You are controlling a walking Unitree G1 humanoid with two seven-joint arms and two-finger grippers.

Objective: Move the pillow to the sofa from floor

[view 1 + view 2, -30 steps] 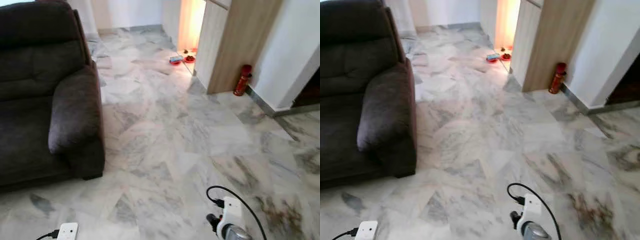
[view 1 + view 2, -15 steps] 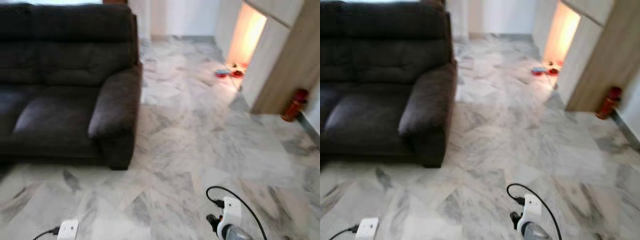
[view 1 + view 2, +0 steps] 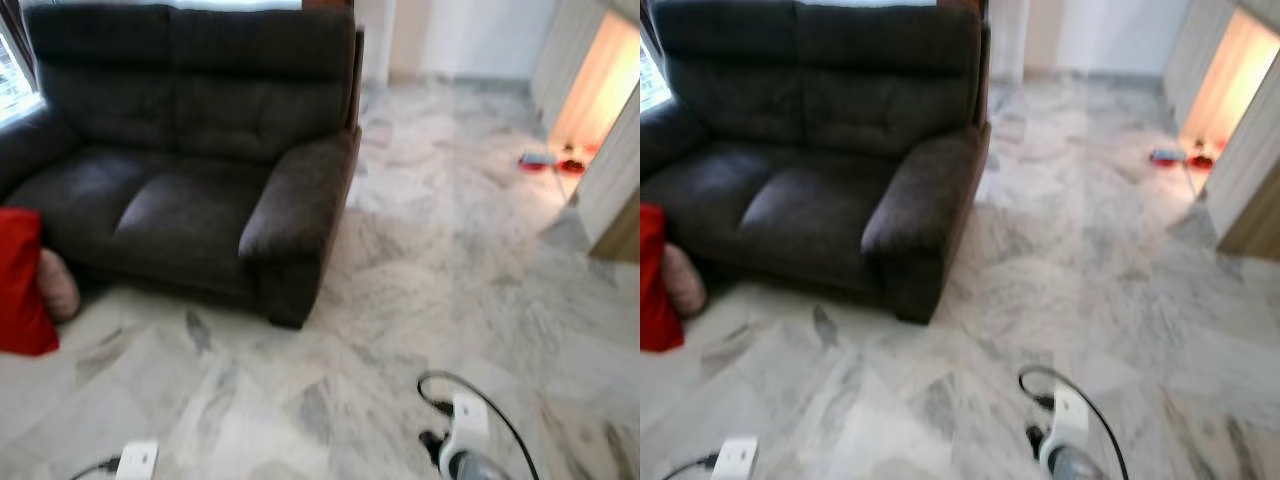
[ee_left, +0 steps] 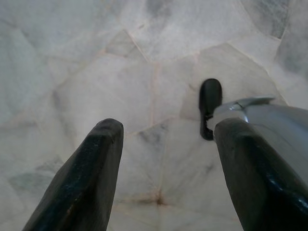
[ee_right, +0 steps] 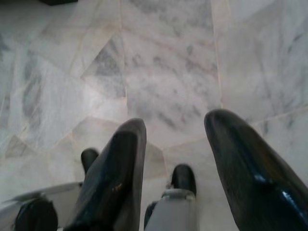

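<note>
The left gripper (image 4: 163, 168), seen from the left wrist, hangs above pale marble floor (image 4: 96, 57) with its two black fingers (image 4: 84, 183) spread wide and nothing between them. Beyond them lies part of the robot's own body: a silver limb ending in a black foot (image 4: 210, 103).

From the right wrist, the right gripper (image 5: 178, 168) is likewise wide open and empty over the marble, with the robot's grey and black feet (image 5: 183, 180) showing past its fingers (image 5: 118, 178).

From the head camera, slightly blurred, a dark two-seat sofa (image 3: 200, 180) stands on the left side of the room, its back toward the far wall. At the far left edge, on the floor against the near front of the sofa, stands a red pillow (image 3: 20, 285), with a pinkish cushion (image 3: 58, 285) touching its right side. Both are well apart from the grippers. Veined marble spreads to the right. In the far right corner, small red and blue items (image 3: 550, 160) lie at a brightly lit doorway (image 3: 600, 75). At the near edge sit the white wrist units of the left arm (image 3: 135, 460) and right arm (image 3: 462, 430), the latter with a looping black cable.
</note>
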